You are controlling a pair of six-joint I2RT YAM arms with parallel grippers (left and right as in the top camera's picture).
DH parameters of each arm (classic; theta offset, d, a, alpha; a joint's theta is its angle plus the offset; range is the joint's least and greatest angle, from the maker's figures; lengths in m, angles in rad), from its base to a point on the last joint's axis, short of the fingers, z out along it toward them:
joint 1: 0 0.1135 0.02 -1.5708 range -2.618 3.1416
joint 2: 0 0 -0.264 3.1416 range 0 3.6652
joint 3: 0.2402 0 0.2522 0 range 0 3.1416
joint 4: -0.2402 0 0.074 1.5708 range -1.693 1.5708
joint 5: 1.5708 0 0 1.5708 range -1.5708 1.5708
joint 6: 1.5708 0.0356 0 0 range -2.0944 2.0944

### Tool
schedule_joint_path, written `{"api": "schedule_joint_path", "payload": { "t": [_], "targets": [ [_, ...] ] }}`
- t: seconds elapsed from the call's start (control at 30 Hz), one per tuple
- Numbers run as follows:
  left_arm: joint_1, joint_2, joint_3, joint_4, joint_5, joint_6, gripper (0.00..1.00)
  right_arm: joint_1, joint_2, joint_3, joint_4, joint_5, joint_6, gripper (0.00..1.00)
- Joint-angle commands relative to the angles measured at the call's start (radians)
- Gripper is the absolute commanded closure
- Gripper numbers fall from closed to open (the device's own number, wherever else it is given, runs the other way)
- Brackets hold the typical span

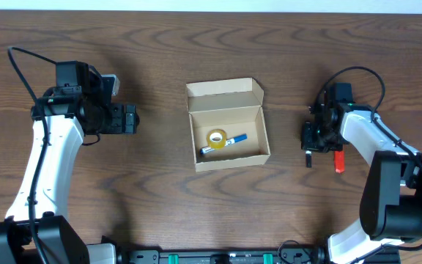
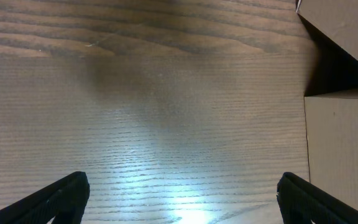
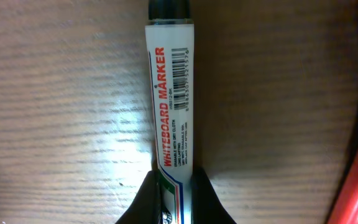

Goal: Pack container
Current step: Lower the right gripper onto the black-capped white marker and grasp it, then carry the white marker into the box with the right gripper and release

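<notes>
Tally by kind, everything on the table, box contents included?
cardboard box: 1
tape roll: 1, in the box
markers: 2: blue marker in the box, whiteboard marker on the table to the right
red item: 1, on the table by the whiteboard marker
Total: 5

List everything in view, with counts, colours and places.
table: 1, brown wood, under everything
box: 1, tan, table centre, lid open
tape roll: 1, yellowish, inside box
pen: 1, blue, inside box beside the roll
marker: 1, white with black cap, right of box, gripped
red item: 1, red, on table by the marker; type unclear
arms: 2, white and black, either side of box
left fingers: 2, black, open over bare table left of box
right fingers: 2, black, shut on marker
</notes>
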Motion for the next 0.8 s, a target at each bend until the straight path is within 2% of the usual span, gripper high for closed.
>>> {"api": "schedule_joint_path", "payload": {
  "t": [0.0, 0.2, 0.43, 0.63, 0.77],
  "targets": [
    [-0.002, -0.019, 0.001, -0.004, -0.004, -0.004, 0.05, -0.003, 0.015, 0.0, 0.026, -0.061, -0.002, 0.99],
    [-0.002, -0.019, 0.001, -0.005, -0.004, -0.004, 0.05, 0.011, -0.009, 0.061, 0.016, -0.106, -0.002, 0.99],
    [-0.002, -0.019, 0.0, -0.005, -0.004, -0.004, 0.05, 0.066, -0.124, 0.194, -0.019, -0.121, -0.035, 0.99],
    [-0.002, -0.019, 0.001, -0.004, -0.004, -0.004, 0.05, 0.176, -0.241, 0.268, -0.024, -0.28, -0.215, 0.99],
    [-0.002, -0.019, 0.0, -0.005, -0.004, -0.004, 0.05, 0.297, -0.304, 0.282, -0.047, -0.288, -0.37, 0.99]
  ]
}}
